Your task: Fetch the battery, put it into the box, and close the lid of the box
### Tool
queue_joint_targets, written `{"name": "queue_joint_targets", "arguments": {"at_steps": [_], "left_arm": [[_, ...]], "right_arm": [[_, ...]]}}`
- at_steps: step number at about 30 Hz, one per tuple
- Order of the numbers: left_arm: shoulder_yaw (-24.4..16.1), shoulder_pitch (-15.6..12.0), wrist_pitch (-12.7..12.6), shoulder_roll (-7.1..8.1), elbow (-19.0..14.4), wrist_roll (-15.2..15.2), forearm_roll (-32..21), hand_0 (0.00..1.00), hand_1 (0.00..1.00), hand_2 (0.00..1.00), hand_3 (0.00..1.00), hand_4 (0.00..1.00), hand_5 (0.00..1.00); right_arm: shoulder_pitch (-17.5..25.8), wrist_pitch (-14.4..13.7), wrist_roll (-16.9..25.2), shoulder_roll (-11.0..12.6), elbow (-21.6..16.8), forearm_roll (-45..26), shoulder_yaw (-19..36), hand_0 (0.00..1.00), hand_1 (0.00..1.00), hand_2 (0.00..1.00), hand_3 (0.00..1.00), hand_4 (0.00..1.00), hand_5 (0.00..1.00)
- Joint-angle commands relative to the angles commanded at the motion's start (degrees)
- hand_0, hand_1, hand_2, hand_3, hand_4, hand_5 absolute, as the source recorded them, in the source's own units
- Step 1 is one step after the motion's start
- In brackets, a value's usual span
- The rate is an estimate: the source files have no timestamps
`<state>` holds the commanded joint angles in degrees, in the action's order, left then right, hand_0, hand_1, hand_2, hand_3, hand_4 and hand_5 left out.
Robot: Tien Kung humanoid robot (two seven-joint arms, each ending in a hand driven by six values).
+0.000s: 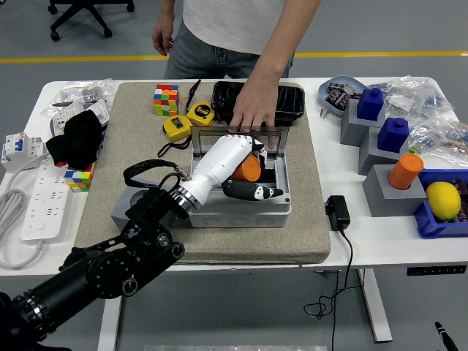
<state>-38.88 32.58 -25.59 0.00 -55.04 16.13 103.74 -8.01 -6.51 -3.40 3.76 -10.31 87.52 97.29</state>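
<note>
My left hand (245, 172), white with black fingertips, is shut on an orange battery (250, 169) and holds it over the open grey box (241, 208) in the middle of the mat. The box's clear lid (274, 137) stands up at its far side. A person's hand (252, 113) rests on the lid's top edge and keeps it open. My right hand is out of sight but for a black fingertip at the lower right edge.
A black case (292, 102), two yellow tape measures (178, 126) and a colour cube (166, 99) lie behind the box. A power strip (40, 197) sits left. Grey stands with blue blocks (371, 102), an orange cylinder (405, 171) and a lemon (443, 200) fill the right side.
</note>
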Motion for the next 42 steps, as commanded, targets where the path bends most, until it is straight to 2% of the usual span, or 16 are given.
{"name": "queue_joint_targets", "arguments": {"at_steps": [12, 23, 24, 29, 30, 35, 36, 41, 42], "left_arm": [[-0.4, 0.2, -0.1, 0.00, 0.0, 0.3, 1.2, 0.061, 0.002, 0.016, 0.029, 0.998, 0.500], [-0.6, 0.1, 0.3, 0.00, 0.5, 0.1, 2.4, 0.077, 0.002, 0.028, 0.037, 0.998, 0.482], [-0.7, 0.0, 0.4, 0.00, 0.5, 0.1, 2.5, 0.123, 0.027, 0.075, 0.071, 0.998, 0.494], [-1.3, -0.1, 0.8, 0.00, 0.5, 0.1, 2.9, 0.123, 0.027, 0.075, 0.071, 0.998, 0.494], [-1.5, -0.1, 1.1, 0.00, 0.4, 0.1, 3.0, 0.212, 0.135, 0.177, 0.187, 0.998, 0.510], [-2.2, -0.1, 2.6, 0.00, 0.4, -0.3, 3.8, 0.212, 0.135, 0.177, 0.187, 0.998, 0.510], [-2.3, -0.2, 2.7, 0.00, 0.4, -0.3, 3.9, 0.288, 0.332, 0.320, 0.358, 0.998, 0.530], [-2.4, -0.2, 2.9, 0.00, 0.3, -0.4, 4.4, 0.288, 0.332, 0.320, 0.358, 0.998, 0.530], [-2.5, -0.2, 3.0, 0.00, 0.3, -0.4, 4.5, 0.316, 0.409, 0.392, 0.434, 0.998, 0.536]], "right_arm": [[-0.2, 0.1, 0.0, 0.1, 0.0, -0.4, -0.3, 0.859, 0.782, 0.756, 0.779, 0.998, 0.998], [0.0, 0.2, -0.1, 0.1, 0.0, -0.3, -0.3, 0.859, 0.782, 0.756, 0.779, 0.998, 0.998], [-0.1, 0.2, -0.1, 0.1, 0.0, -0.3, -0.3, 0.859, 0.782, 0.756, 0.779, 0.998, 0.998], [-0.1, 0.2, -0.1, 0.1, 0.0, -0.4, -0.4, 0.859, 0.782, 0.756, 0.779, 0.998, 0.998], [-0.1, 0.2, -0.1, 0.1, 0.0, -0.4, -0.4, 0.859, 0.782, 0.756, 0.779, 0.998, 0.998], [0.1, 0.3, -0.2, 0.2, 0.0, -0.4, -0.4, 0.859, 0.782, 0.756, 0.779, 0.998, 0.998], [0.1, 0.3, -0.2, 0.1, 0.0, -0.4, -0.4, 0.859, 0.778, 0.756, 0.779, 0.998, 0.998], [0.1, 0.4, -0.2, 0.1, 0.0, -0.4, -0.3, 0.859, 0.778, 0.756, 0.779, 0.998, 0.998], [0.1, 0.4, -0.2, 0.1, 0.0, -0.4, -0.3, 0.859, 0.779, 0.753, 0.779, 0.998, 0.998]]}}
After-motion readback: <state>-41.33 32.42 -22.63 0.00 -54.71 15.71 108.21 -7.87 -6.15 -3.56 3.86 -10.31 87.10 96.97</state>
